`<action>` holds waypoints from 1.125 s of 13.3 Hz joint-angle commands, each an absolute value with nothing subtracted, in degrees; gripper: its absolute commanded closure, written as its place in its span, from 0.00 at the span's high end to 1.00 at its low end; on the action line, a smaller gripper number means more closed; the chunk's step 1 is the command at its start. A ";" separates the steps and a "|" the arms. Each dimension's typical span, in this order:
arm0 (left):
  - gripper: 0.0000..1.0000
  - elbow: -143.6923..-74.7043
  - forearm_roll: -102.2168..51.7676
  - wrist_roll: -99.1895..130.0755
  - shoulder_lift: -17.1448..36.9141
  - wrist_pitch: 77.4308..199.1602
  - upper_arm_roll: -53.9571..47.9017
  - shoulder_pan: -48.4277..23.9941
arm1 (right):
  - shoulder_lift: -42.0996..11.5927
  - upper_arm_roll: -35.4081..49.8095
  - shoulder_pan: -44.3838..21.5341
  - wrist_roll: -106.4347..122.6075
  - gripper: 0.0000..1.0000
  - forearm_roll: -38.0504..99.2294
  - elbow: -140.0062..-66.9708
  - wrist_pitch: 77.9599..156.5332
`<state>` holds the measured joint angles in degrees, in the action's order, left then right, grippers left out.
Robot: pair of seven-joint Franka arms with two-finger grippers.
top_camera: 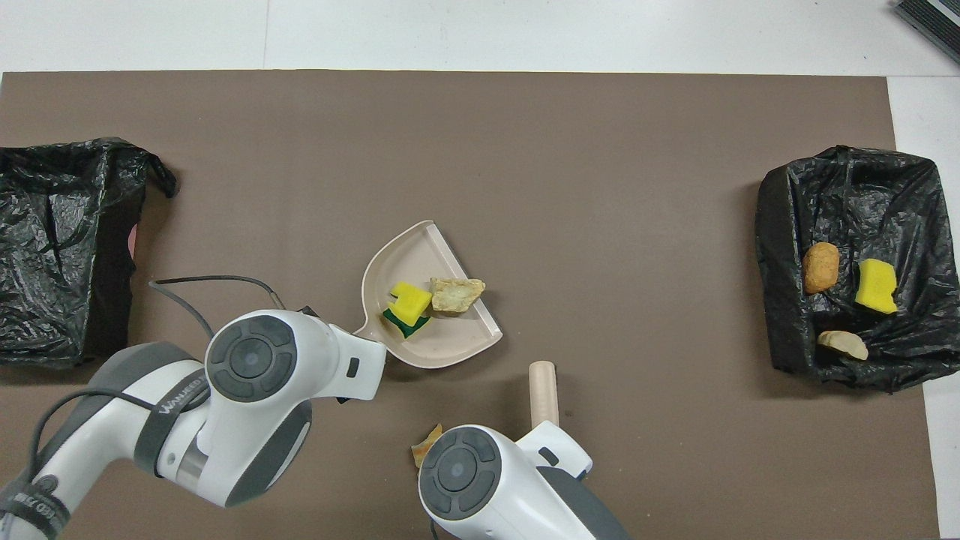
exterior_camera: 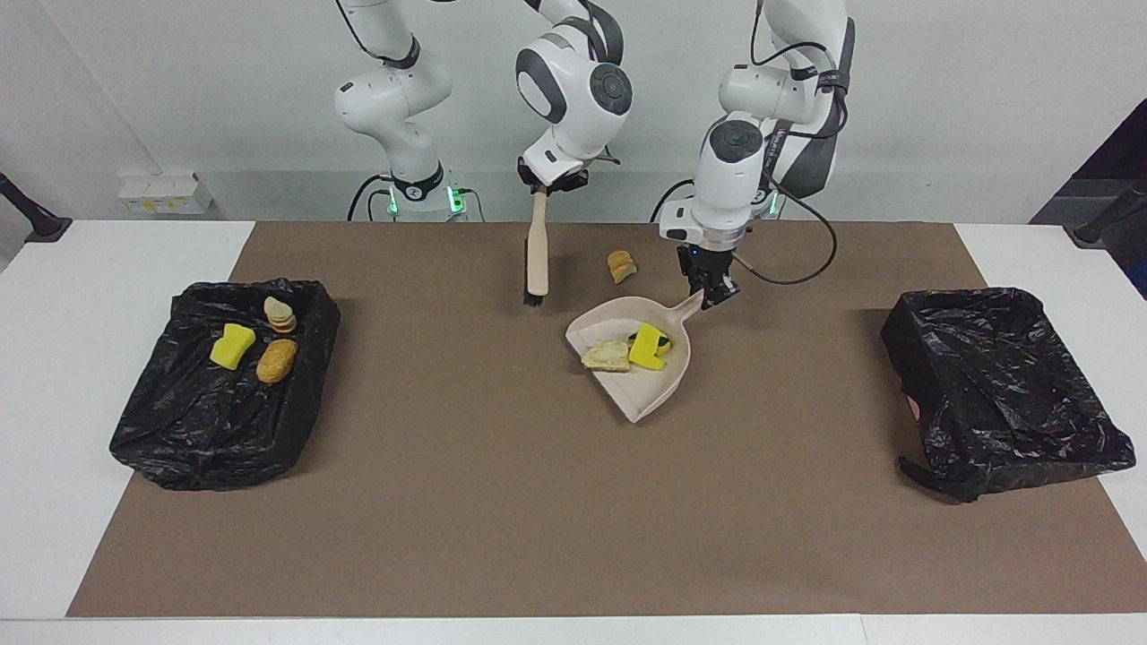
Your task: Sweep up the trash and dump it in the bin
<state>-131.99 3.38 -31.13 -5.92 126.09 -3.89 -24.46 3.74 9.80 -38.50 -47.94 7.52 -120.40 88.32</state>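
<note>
Black-lined bin (exterior_camera: 224,385) at the right arm's end holds three trash pieces; two ride in the dustpan (exterior_camera: 659,381), its handle pinched by the left gripper (exterior_camera: 712,291) for carrying. Right gripper (exterior_camera: 542,186), fingers clamping the brush (exterior_camera: 537,260), hangs clear. One chunk (exterior_camera: 620,265) lies nearer the robots.

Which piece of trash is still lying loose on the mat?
The tan bread lump between the brush and the dustpan handle. It lies bare on the mat; every other piece sits in the dustpan or the bin.
</note>
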 commanded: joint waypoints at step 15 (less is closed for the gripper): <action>0.00 -139.39 6.57 -69.67 -20.38 111.01 -3.34 -4.66 | 1.94 10.55 -50.79 -65.99 0.00 19.24 -123.66 106.24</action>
